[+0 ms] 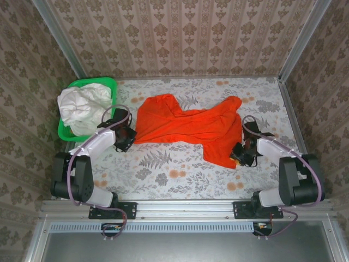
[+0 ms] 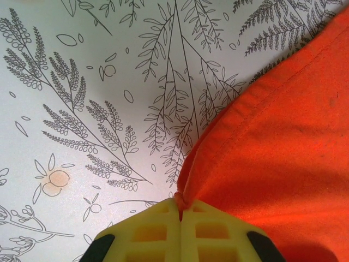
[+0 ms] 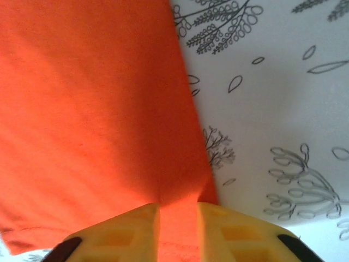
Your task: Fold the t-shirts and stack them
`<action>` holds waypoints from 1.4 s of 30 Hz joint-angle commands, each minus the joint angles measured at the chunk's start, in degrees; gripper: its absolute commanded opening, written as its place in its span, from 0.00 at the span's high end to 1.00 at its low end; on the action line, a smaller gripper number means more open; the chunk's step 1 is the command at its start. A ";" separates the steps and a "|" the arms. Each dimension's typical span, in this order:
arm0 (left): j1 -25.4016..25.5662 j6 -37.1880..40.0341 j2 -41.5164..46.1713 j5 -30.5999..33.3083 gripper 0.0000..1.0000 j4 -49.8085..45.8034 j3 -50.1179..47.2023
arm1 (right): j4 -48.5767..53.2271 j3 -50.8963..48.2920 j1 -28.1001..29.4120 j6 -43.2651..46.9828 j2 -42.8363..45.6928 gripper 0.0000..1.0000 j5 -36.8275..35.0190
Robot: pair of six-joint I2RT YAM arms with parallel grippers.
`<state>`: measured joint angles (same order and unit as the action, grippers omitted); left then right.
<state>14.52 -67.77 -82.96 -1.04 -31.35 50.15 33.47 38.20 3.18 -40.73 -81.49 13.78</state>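
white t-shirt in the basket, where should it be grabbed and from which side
Probably pinch the bunched top fold of the white t-shirt, coming straight down from above: it lies crumpled in the green basket, whose walls block a sideways approach.

Two shirts: one orange shirt (image 1: pixel 185 128), one white shirt (image 1: pixel 82 106). One green basket (image 1: pixel 103 83). Two arms, a left arm (image 1: pixel 90 150) and a right arm (image 1: pixel 278 153), with one claw each: left claw (image 1: pixel 128 134), right claw (image 1: pixel 240 153). One counter (image 1: pixel 180 174).
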 commanded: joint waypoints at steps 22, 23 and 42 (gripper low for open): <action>-0.90 1.94 3.82 1.30 1.00 -2.41 -2.43 | 15.19 -3.12 -2.32 -8.38 18.96 1.00 -5.39; -0.92 1.99 3.63 1.25 1.00 -2.48 -2.52 | 16.02 -2.92 -1.64 -8.50 18.75 1.00 -5.06; -0.95 0.83 3.30 0.74 1.00 0.07 -4.86 | 6.10 6.07 -1.67 1.06 4.11 0.52 -7.98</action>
<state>14.09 -67.22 -79.66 -0.21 -31.57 46.68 41.87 42.68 1.85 -41.23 -74.65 6.61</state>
